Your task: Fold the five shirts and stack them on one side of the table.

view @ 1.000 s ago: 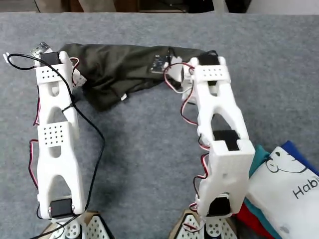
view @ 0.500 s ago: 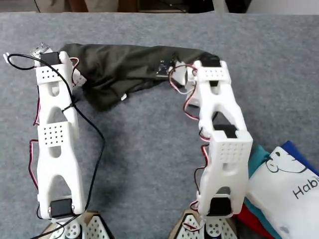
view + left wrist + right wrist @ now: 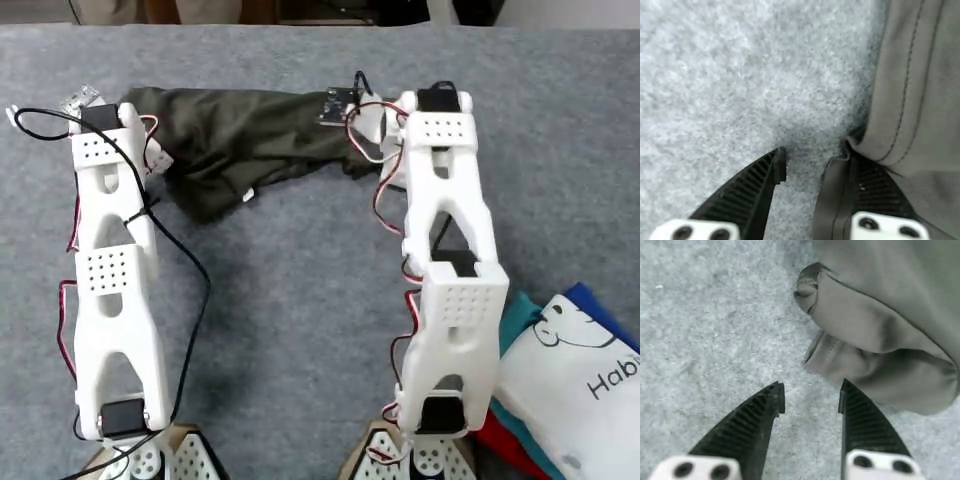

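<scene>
There are two white arms, the left arm (image 3: 110, 270) at nine o'clock and the right arm (image 3: 447, 270) at three o'clock, one dark olive shirt (image 3: 240, 140) at twelve o'clock, and one pile of folded shirts (image 3: 570, 375) at four o'clock showing four colours.

A grey, felt-like cloth covers the worktop (image 3: 300, 330); beyond its far edge stands brown wooden furniture (image 3: 150, 10), partly in shadow.
</scene>
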